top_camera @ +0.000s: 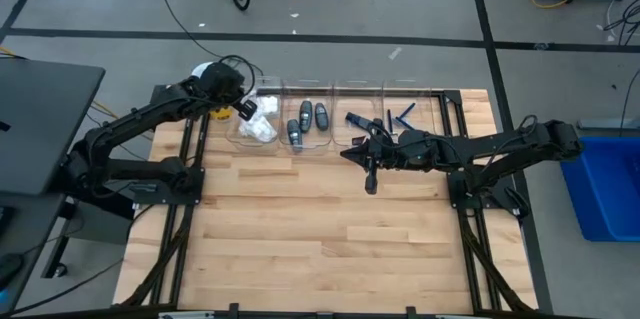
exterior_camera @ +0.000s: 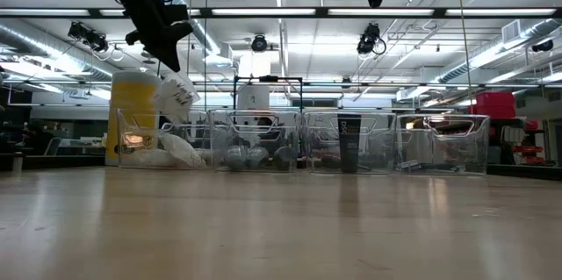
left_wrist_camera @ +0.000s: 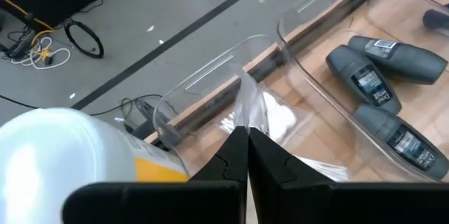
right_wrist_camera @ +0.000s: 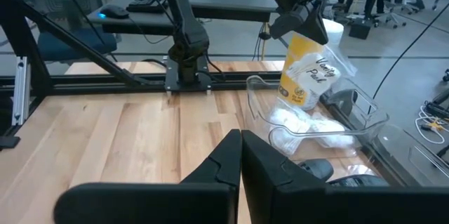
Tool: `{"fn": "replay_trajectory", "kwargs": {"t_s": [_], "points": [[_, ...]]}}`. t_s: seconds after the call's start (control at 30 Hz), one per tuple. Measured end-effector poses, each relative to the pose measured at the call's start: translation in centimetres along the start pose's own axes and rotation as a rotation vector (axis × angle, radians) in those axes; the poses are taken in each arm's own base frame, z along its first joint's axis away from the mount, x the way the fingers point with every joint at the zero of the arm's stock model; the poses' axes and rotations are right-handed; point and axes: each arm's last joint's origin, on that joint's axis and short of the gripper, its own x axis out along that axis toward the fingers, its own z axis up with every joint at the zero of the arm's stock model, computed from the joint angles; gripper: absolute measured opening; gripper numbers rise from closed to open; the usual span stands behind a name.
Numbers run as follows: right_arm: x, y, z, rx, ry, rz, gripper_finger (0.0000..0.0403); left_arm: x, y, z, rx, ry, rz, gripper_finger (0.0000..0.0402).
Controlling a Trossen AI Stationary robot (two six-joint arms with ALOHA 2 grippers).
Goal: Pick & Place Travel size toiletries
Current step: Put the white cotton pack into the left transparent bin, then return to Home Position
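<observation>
My left gripper (top_camera: pixel 243 110) is over the leftmost of a row of clear bins (top_camera: pixel 262 87) at the table's far edge, shut on a small white and clear plastic packet (exterior_camera: pixel 176 96). More white packets (top_camera: pixel 258 131) lie in that bin. The bin beside it holds dark grey pieces (left_wrist_camera: pixel 372 83). Blue razors (top_camera: pixel 404 112) lie in the rightmost bin. My right gripper (top_camera: pixel 347 151) hovers shut and empty above the table's middle, in front of the bins. My left gripper pinches the packet's upper edge (left_wrist_camera: pixel 245 115) between its two fingers, which slant down from the left. The packet (right_wrist_camera: pixel 309 73) hangs tilted below the fingers, lifted clear, its lower end at the leftmost bin's rim (right_wrist_camera: pixel 317 120).
A tall yellow cylinder with a white lid (left_wrist_camera: pixel 63 154) stands just left of the leftmost bin, close under my left arm. The wooden table (top_camera: pixel 320 249) stretches bare toward its near edge. A blue crate (top_camera: pixel 608 184) stands off the table at the right.
</observation>
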Motion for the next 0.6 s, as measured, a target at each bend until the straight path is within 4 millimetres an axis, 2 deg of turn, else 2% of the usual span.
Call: {"fn": "replay_trajectory", "kwargs": {"t_s": [0.2,0.3,0.43,0.6], "points": [[0.0,0.0,0.0,0.0,0.0,0.001,0.0016,0.0,0.04,-0.01,0.0,0.001,0.012,0.0005],[0.0,0.0,0.0,0.0,0.0,0.001,0.0017,0.0,0.07,0.0,0.005,0.0,0.024,0.0017],[0.0,0.05,0.0,0.0,0.0,0.021,0.0013,-0.01,0.19,-0.02,0.013,0.001,0.065,0.0051],[0.0,0.08,0.0,0.0,0.0,0.031,0.0013,-0.01,0.2,-0.03,0.013,0.001,0.067,0.0112]]}}
